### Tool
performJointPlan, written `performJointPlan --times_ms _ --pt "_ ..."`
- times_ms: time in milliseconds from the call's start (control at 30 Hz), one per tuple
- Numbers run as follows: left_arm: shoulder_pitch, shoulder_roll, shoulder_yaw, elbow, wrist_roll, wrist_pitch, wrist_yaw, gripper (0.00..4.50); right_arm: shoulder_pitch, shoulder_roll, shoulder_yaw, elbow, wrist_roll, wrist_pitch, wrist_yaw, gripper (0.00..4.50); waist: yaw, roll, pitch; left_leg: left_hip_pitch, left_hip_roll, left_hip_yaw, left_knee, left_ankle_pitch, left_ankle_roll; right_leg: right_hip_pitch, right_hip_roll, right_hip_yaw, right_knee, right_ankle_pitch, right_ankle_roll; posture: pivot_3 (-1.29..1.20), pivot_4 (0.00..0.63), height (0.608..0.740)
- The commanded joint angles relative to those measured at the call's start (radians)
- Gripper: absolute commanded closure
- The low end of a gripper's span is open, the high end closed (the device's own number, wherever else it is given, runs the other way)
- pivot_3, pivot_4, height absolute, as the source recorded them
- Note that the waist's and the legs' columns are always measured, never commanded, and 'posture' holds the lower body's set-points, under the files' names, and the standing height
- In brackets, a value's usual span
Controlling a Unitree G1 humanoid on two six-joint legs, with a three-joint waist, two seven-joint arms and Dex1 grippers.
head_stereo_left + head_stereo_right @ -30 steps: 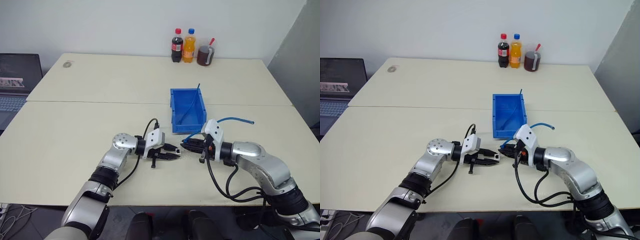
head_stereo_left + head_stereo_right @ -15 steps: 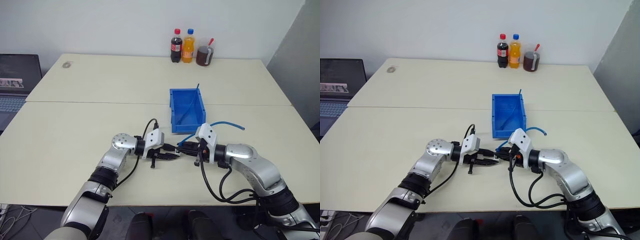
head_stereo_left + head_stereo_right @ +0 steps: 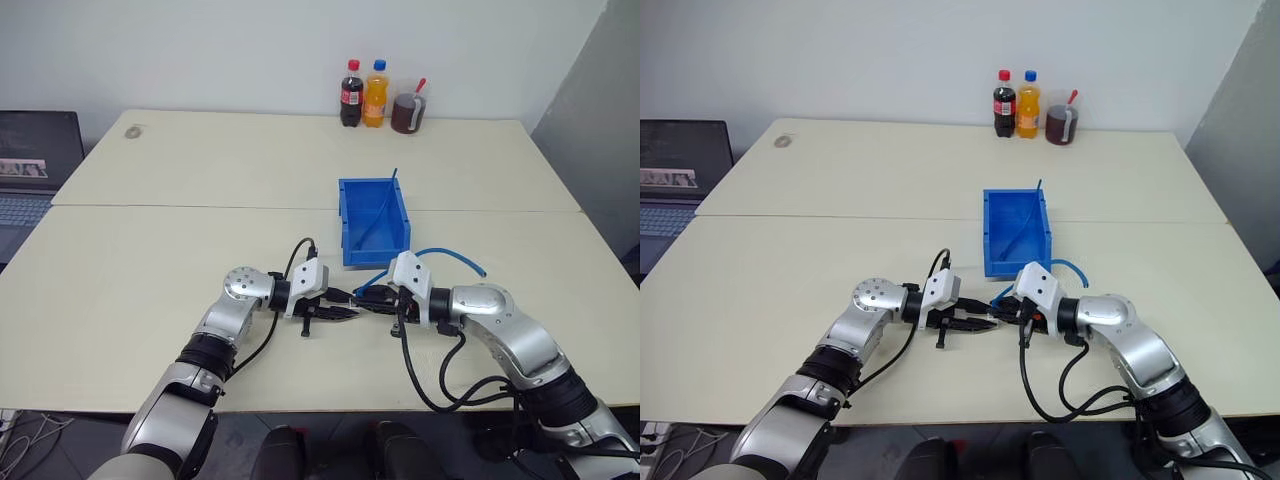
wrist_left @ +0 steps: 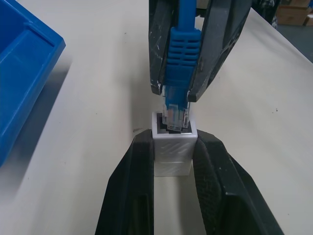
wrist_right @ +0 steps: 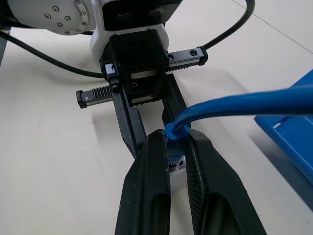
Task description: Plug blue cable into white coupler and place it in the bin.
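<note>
In the head views the small white boxy plastic coupler (image 4: pixel 172 149) is mostly hidden between the two meeting grippers, near the bench's (image 3: pixel 150 260) front edge, just near of the bright blue open-topped plastic bin (image 3: pixel 375 219). The left gripper (image 4: pixel 172 161) is clamped on the coupler's sides, its open dark socket facing right. The right gripper (image 5: pixel 177 147) is closed on the ribbed boot of the long light-blue cable (image 3: pixel 450 254), whose clear plug tip sits at the socket mouth, its depth unclear. Plug and coupler share one left-right axis. The cable arcs away right; its other end is hard to make out.
</note>
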Motion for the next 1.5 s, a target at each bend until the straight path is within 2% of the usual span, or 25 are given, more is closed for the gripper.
performJointPlan --times_ms 33,333,667,900,1067,1500 --pt "0.015 0.007 -0.012 -0.011 0.010 0.000 -0.021 3.73 -0.030 -0.007 0.046 0.088 -0.058 -0.010 0.046 4.33 -0.002 0.000 -0.001 0.000 0.000 0.000 0.000 0.000 0.000 0.000 0.000 0.000 0.000 0.000 0.000 0.00 0.150 0.740" --pt "0.059 0.037 -0.046 -0.019 0.060 -0.014 -0.015 3.73 -0.070 -0.021 0.107 0.164 -0.089 -0.018 0.166 4.33 -0.005 0.000 -0.016 0.003 0.002 0.001 -0.002 0.000 0.000 0.001 0.003 0.002 0.001 -0.001 -0.001 0.00 0.150 0.740" --pt "0.066 0.043 -0.036 -0.034 0.058 -0.006 -0.006 3.73 -0.090 -0.004 0.136 0.221 -0.127 -0.051 0.206 4.33 -0.004 0.001 -0.025 0.005 0.002 0.000 -0.003 0.000 0.000 0.001 0.004 0.002 0.001 -0.002 -0.003 0.00 0.150 0.740" --pt "0.080 0.045 -0.037 -0.057 0.054 0.003 -0.008 3.73 -0.101 0.018 0.145 0.289 -0.181 -0.125 0.194 4.33 -0.006 0.001 -0.025 0.007 0.002 0.001 -0.003 0.000 0.000 0.002 0.004 0.003 0.003 -0.005 0.000 0.00 0.150 0.740" --pt "0.080 0.046 -0.039 -0.063 0.052 0.008 -0.010 3.73 -0.096 0.045 0.144 0.312 -0.180 -0.091 0.195 4.33 -0.014 0.001 -0.025 0.024 0.003 0.001 -0.006 -0.001 0.001 0.017 0.005 0.003 0.004 -0.009 -0.006 0.00 0.150 0.740" --pt "0.072 0.041 -0.045 -0.061 0.052 0.003 -0.014 3.73 -0.032 0.049 0.181 0.370 -0.219 -0.091 0.187 4.33 -0.022 0.001 -0.031 0.027 0.004 0.000 -0.007 -0.001 0.001 0.019 0.006 0.003 0.005 -0.010 -0.007 0.00 0.150 0.740"
